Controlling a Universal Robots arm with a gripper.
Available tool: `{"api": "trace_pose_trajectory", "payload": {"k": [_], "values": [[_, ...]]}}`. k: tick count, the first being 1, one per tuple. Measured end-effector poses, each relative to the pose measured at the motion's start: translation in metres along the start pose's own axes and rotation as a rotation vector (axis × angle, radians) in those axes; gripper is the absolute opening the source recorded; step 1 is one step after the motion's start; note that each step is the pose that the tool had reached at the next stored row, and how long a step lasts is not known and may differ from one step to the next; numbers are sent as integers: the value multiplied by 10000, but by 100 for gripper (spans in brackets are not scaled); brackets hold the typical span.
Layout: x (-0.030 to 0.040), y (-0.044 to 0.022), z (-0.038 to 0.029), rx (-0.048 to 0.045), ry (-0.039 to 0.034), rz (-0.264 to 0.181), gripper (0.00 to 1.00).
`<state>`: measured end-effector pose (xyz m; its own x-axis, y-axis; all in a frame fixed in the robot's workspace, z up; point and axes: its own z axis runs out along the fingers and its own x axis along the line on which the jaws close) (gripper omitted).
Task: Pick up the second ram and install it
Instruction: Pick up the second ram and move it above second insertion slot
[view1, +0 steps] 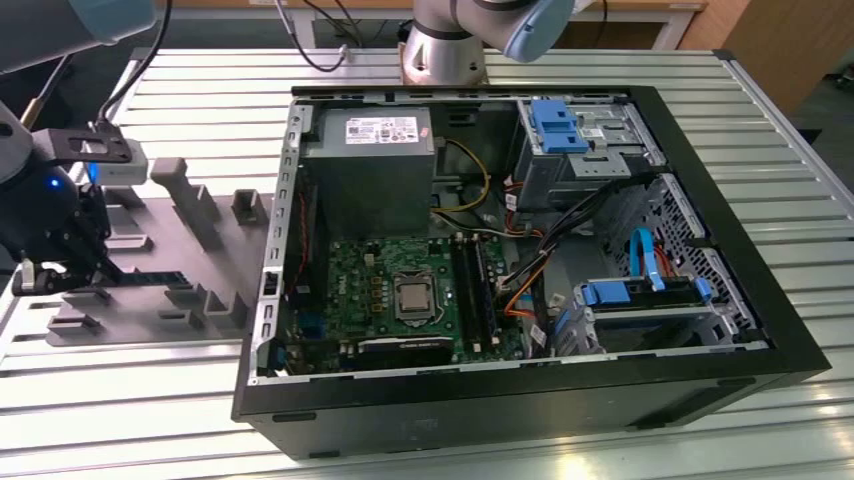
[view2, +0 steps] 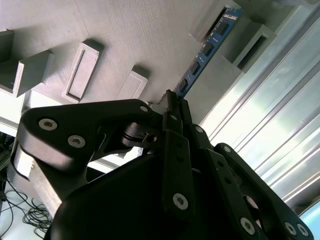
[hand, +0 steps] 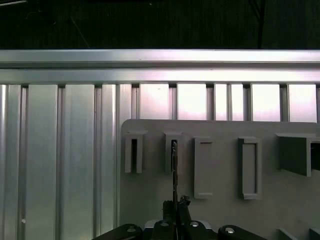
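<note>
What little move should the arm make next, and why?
Probably a slow, straight lift away from the holder. In the second wrist view the fingers look closed on one end of the ram, while its far end sits between the holder's blocks, so pulling sideways could jam it.

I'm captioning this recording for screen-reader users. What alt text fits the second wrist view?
The black gripper is shut on one end of the second ram, a thin blue stick whose far end sits in a slot of the grey holder. The ribbed metal table lies beside the holder.
</note>
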<state>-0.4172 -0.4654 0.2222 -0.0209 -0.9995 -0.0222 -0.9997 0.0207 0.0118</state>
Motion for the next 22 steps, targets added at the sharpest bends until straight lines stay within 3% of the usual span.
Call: {"api": "trace_pose_trajectory", "payload": {"k": [6, 15, 22], "values": [[-2, 1, -78, 1, -1, -1, 14], [-2, 1, -89, -1, 1, 0, 14], [-3, 5, -140, 10, -1, -1, 14]]}}
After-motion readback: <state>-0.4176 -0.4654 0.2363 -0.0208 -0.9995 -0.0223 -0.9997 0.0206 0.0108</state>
